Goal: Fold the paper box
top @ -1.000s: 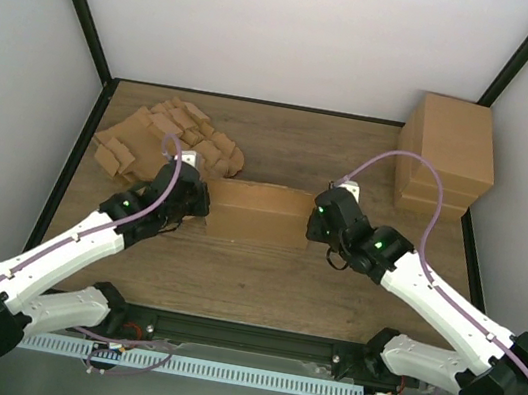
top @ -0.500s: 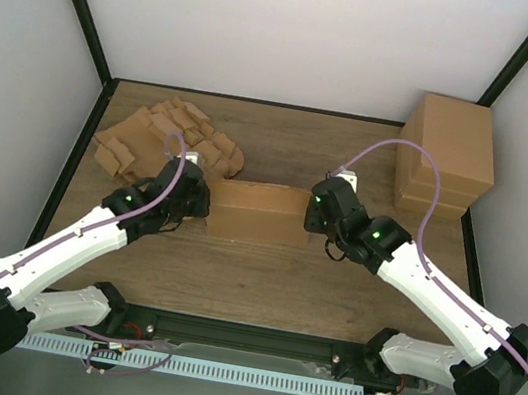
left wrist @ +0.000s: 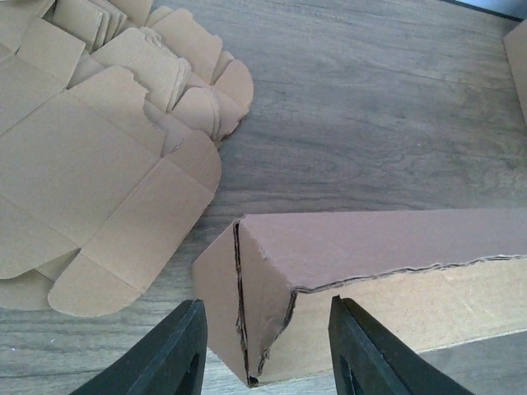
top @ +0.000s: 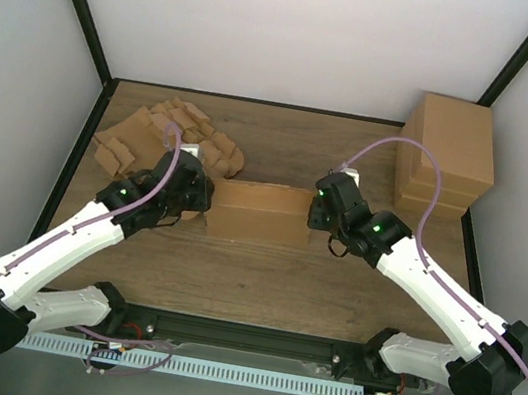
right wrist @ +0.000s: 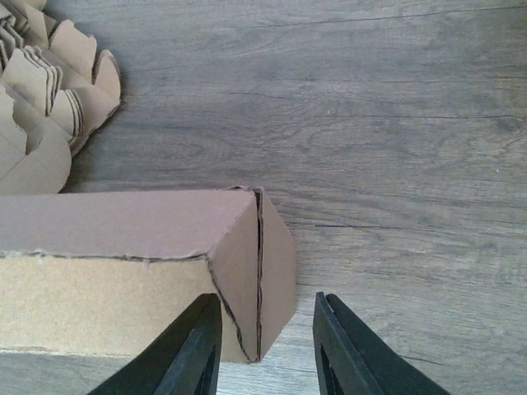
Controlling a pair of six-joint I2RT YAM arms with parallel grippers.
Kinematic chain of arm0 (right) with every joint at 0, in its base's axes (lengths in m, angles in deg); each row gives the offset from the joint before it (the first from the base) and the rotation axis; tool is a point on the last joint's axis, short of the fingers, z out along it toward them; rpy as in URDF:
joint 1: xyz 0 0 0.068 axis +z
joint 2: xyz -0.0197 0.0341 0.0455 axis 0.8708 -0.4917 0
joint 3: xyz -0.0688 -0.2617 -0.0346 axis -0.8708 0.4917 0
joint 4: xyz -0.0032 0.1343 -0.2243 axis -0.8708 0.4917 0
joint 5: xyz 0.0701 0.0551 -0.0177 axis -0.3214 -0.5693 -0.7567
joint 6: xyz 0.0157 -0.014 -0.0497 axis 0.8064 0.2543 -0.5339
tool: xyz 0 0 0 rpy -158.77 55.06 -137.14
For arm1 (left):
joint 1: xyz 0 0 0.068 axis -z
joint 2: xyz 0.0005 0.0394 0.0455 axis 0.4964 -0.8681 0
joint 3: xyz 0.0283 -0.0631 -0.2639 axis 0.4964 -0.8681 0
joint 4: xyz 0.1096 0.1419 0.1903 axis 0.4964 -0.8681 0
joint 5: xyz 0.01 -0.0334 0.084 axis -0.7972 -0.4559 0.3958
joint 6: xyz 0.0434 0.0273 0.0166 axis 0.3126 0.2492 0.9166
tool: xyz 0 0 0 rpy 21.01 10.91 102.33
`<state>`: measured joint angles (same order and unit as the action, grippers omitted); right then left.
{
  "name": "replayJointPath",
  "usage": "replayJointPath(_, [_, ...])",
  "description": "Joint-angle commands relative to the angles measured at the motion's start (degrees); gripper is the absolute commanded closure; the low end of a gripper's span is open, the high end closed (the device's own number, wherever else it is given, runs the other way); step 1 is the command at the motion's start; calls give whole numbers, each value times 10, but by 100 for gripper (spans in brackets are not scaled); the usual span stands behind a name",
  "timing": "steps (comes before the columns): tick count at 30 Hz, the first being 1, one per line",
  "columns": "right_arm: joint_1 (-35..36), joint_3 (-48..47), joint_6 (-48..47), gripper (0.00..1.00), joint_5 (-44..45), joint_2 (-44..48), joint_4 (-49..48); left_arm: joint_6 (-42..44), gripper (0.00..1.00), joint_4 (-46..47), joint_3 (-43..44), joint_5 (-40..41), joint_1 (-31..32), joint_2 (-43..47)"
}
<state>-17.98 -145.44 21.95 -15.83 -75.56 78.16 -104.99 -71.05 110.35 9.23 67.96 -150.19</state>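
Nearest the arm bases, a broad strip of bare table (top: 261,278) is lying free. Beyond it the paper box (top: 259,212) is sitting mid-table, folded up into a long low shape with its long edges running left to right. The left gripper (left wrist: 265,309) is straddling the box's left end corner, jaws parted and grasping nothing. The right gripper (right wrist: 266,300) is likewise released around the right end's seam. Behind the box, open wood is stretching back. The heap of blanks (top: 168,136) is crowding the far left, near the box's left end but apart from it. The stack of boxes (top: 446,157) is standing far right, well apart.
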Motion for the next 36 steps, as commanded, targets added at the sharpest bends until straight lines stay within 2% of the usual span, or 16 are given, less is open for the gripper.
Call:
replayJointPath(1, [-10, -40, -15, 69, -7, 2, 7, 13, 59, -10, 19, 2, 0, -10])
replayJointPath(5, [-12, -46, -20, 72, -11, -6, 4, 16, 65, -14, 21, 11, 0, -18])
replayJointPath(11, [-14, -56, -23, 80, -14, -18, 0, 18, 85, -13, 21, 14, 0, -20])
replayJointPath(12, [-14, -56, -25, 82, -14, -20, -1, 20, 88, -13, 22, 14, 0, -21])
replayJointPath(14, [-14, -57, -26, 95, -16, -23, -1, 25, 95, -13, 24, 11, 0, -24])
replayJointPath(16, [-14, -56, -26, 99, -18, -24, 1, 27, 96, -15, 26, 7, 0, -30])
replayJointPath(25, [-13, -18, -22, 99, -32, -13, -3, 23, 96, 3, -14, 0, 0, -21])
replayJointPath(36, [-3, 97, 3, 99, -50, 12, -42, 7, 96, 30, -93, -16, 6, 8])
